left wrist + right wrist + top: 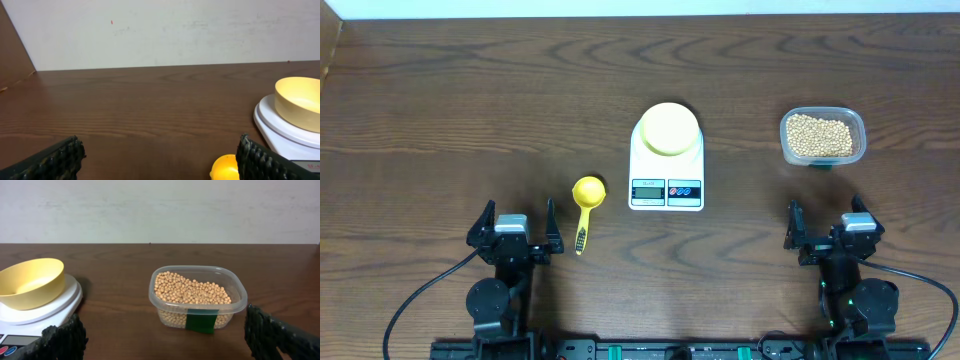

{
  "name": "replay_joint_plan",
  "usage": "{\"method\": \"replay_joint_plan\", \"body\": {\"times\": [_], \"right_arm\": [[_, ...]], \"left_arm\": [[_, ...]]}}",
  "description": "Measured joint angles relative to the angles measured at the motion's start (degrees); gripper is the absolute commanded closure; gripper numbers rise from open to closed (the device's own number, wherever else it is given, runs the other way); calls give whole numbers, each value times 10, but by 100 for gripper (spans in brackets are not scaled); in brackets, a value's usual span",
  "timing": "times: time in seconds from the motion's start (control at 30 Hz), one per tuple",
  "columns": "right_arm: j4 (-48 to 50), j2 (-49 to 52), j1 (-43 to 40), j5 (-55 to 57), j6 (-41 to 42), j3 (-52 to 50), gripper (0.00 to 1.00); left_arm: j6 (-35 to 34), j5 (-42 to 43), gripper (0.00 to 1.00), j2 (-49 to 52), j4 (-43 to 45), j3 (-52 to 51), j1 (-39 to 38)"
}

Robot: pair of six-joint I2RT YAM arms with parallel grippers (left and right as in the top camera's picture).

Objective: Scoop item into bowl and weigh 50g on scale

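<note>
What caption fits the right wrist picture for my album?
Beans in a clear tub, empty yellow bowl on the scale.

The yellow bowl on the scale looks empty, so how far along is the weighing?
Barely begun. Done: the bowl sits on the scale, empty. In hand: nothing; the left tool and right tool both stand open and empty. Left: pick up the yellow scoop, move beans from the clear tub into the bowl, and reach the weight.
</note>
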Motion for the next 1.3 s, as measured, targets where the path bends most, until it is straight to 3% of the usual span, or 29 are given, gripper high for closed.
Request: {"method": "replay_joint_plan", "body": {"times": [0.37,1.3], "right_arm": [[0,0,0,0,0,0,1],[0,0,0,0,0,0,1]], "left_arm": [[-39,55,1,0,-11,9,1],[-46,61,1,0,-12,9,1]]}}
